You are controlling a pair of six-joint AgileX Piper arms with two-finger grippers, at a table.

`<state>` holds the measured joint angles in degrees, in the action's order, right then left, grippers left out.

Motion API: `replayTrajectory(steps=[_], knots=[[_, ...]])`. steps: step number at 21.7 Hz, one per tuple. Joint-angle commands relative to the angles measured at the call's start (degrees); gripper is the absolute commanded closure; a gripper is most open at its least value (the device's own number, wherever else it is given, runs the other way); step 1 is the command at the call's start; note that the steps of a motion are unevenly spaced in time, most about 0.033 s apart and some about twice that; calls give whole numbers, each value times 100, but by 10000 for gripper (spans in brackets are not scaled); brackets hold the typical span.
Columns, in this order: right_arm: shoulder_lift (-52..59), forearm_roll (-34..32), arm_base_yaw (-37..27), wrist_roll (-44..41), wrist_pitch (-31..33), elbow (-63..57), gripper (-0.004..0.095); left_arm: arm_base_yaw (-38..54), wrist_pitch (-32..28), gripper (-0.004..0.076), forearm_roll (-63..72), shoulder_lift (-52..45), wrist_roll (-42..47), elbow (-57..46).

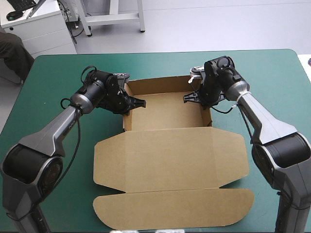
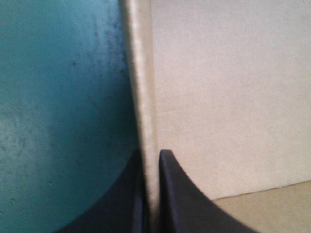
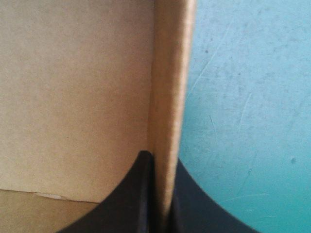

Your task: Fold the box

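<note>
as left gripper (image 2: 151, 158) and right gripper (image 3: 163, 160) pinch the box (image 1: 170, 155), its walls run off-frame.

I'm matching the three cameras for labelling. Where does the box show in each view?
High view: the box lies mid-table, tray at the far end, lid flat toward the near edge.
Left wrist view: one side wall runs ahead, pinched in the left gripper.
Right wrist view: the opposite side wall, pinched in the right gripper.
Shared landmark: the teal-green cover outside each wall.
</note>
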<state>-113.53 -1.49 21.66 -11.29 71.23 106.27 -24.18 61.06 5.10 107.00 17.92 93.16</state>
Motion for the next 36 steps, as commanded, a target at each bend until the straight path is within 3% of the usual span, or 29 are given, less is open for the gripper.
replayTrajectory(steps=[1,5,8,10,12,13,16,19,26,28,29,30,36], knots=[[261,359,-46,95,61,159,909,-57,-5,734,-158,-209,-146,125],[261,383,-48,141,61,159,904,-57,30,724,-114,-209,-231,125],[261,725,-74,463,61,159,789,-57,40,592,-64,-209,-618,125],[261,1075,-104,625,61,159,674,-57,80,498,-53,-209,-701,125],[250,1113,-149,639,61,159,438,-57,108,330,-30,-209,-701,125],[250,1083,-162,652,61,159,350,-57,108,288,-17,-209,-688,125],[250,1065,-208,694,-10,159,94,-57,124,241,-17,-209,-639,129],[250,1021,-221,705,-35,260,60,-32,122,241,-254,-209,-639,345],[323,731,-221,650,55,1068,62,77,844,245,-661,-209,-639,1972],[559,746,-221,639,55,1091,62,77,1251,383,-637,-249,-809,2708],[791,735,-221,639,55,1016,62,77,1251,598,-637,-379,-1156,3022],[895,735,-221,639,55,955,62,77,1251,720,-637,-489,-1271,3126],[2126,797,-221,650,8,-592,76,77,1263,729,705,-2375,-1986,2654]])
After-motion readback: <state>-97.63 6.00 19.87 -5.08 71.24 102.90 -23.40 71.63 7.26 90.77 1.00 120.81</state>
